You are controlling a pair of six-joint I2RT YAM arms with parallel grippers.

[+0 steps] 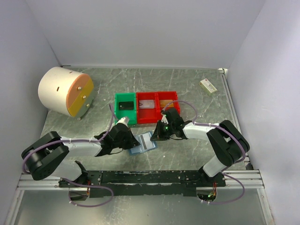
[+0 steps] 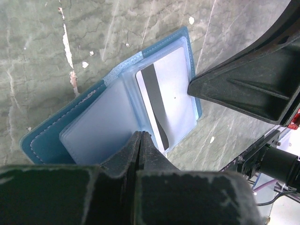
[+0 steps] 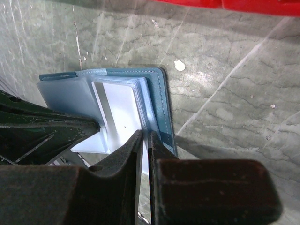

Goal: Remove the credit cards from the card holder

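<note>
Blue leather lies spread flat on the grey marbled table (image 1: 197, 140): the card holder (image 1: 142, 143) is open, dead centre between my two arms, just in front of the green bin (image 1: 125, 108) and the red bin (image 1: 157, 107). My left gripper (image 2: 140, 138) comes in from the near-left side, jaws pressed tight together, nipping the edge of a frosted plastic sleeve (image 2: 101, 123) close to the holder's fold. My right gripper (image 3: 145, 146) meets it from the opposite side, jaws nearly together on a thin edge at the outer rim of the other half. I think that edge is the credit card (image 2: 174, 89), but sleeve and card overlap there and I can't separate them. That card is white with a black stripe down one side, lying in the clear pocket stack, its back up. My two sets of fingertips are very close, almost nose to nose across the open holder. Off in the far right corner sits a small cream box (image 1: 208, 86); far left, a white drum with an orange face (image 1: 65, 91) lies on its side.
</note>
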